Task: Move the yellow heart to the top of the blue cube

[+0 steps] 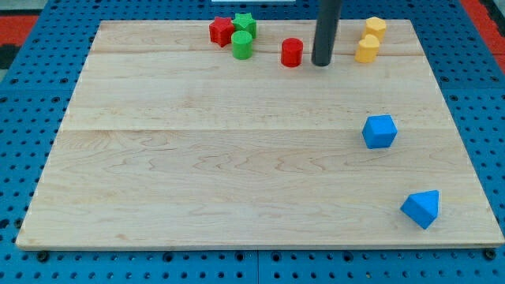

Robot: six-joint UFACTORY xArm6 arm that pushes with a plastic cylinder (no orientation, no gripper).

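Moving, left of the yellow heart point(367, 49) by the surface's point(197, 158) top edge, my tip point(321, 63), grasping nothing, should nudge this probably light, stiff block from its top side.

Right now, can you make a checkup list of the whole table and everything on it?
Surface: wooden board, flat, on a blue pegboard.
Job's things: two yellow blocks at the view's top right, the lower one is the heart; blue cube below them, apart.
Clutter: red star, green star, green cylinder, red cylinder, blue wedge.
Tip: my tip between red cylinder and yellow blocks, touching neither.
Cables: nothing seen.
Surroundings: red surface at the view's top corners.
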